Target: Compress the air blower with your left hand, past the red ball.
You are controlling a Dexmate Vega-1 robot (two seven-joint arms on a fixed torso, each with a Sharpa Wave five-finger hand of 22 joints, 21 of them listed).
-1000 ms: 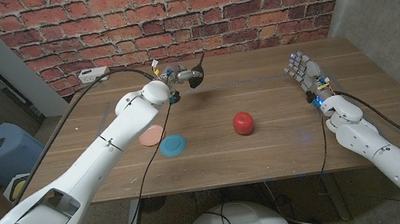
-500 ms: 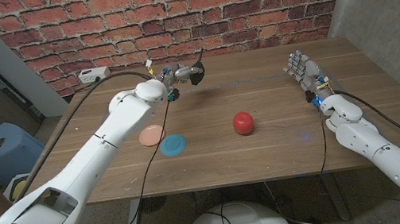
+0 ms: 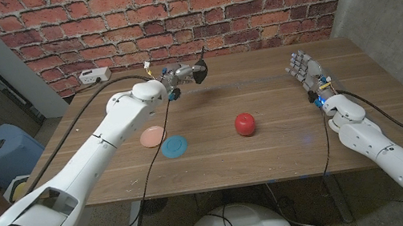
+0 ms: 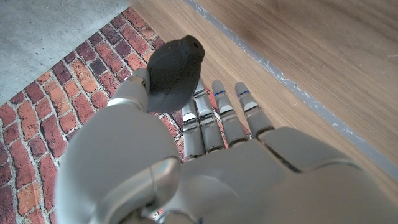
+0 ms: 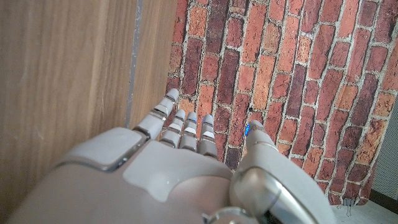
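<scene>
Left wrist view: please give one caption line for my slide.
Left hand holds the black air blower above the wooden table.

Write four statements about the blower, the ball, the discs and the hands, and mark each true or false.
1. The left hand holds the black air blower above the table's far side. True.
2. The red ball sits in the right hand. False: it lies on the table, and that hand holds nothing.
3. A pink disc lies beside a blue disc. True.
4. The blower lies on the blue disc. False: the left hand holds it.
</scene>
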